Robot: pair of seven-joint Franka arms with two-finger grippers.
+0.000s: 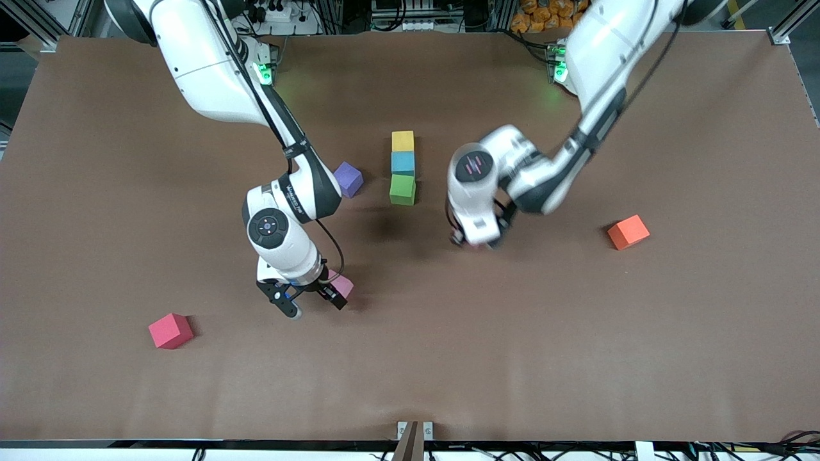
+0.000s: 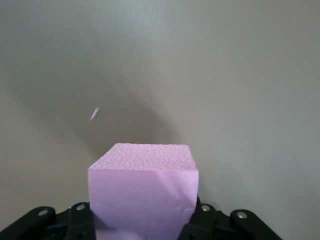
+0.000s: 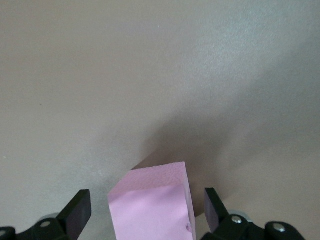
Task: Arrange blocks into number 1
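A yellow block, a blue block and a green block form a touching line at mid-table, with green nearest the front camera. My left gripper is low over the table beside the green block, toward the left arm's end. It is shut on a light pink block, which the hand hides in the front view. My right gripper is open. Its fingers straddle the second pink block with a gap on each side.
A purple cube lies beside the block line, toward the right arm's end. A red cube sits nearer the front camera at that same end. An orange cube lies toward the left arm's end. The brown table is bare elsewhere.
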